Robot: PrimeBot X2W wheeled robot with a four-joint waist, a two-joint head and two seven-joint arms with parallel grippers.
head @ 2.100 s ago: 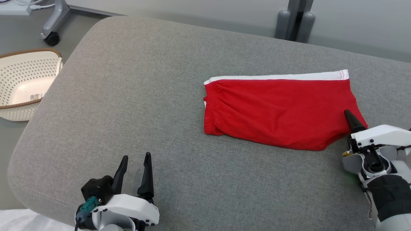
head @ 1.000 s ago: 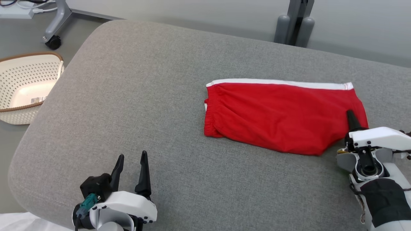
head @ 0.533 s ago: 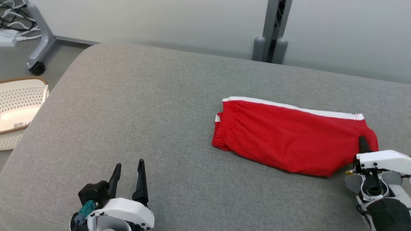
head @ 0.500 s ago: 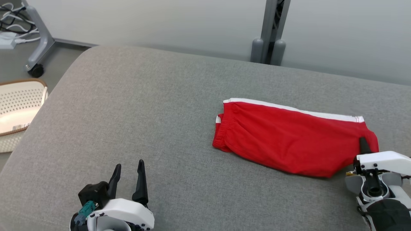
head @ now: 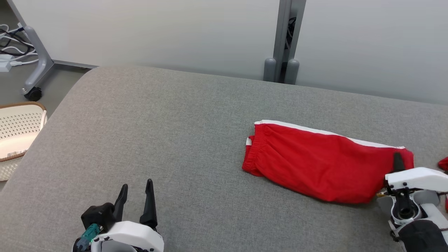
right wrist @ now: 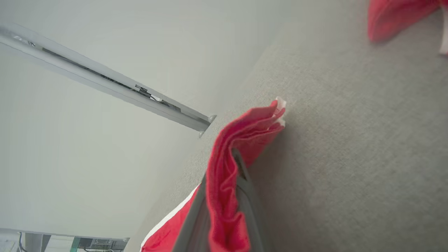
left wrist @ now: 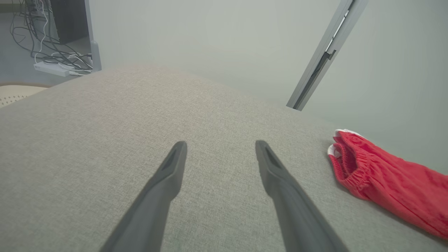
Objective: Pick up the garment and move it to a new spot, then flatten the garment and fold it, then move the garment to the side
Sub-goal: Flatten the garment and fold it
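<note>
The garment is clamped at 3 o'clock in the right gripper jaws, the left gripper jaws released; a sideways drag is judged due.

The grey upholstered surface lies bare across the left and centre of the head view, from its rounded far edge to the bottom edge; passage there is free. The left gripper sits at lower left, its 2 fingers spread. Folded red shorts fill the right-centre, their right corner pinched by the right gripper. Another red cloth pokes in at the right edge. The wall and 1 grey post close the top. Off the surface at far left stand a perforated basket and a castor leg.
</note>
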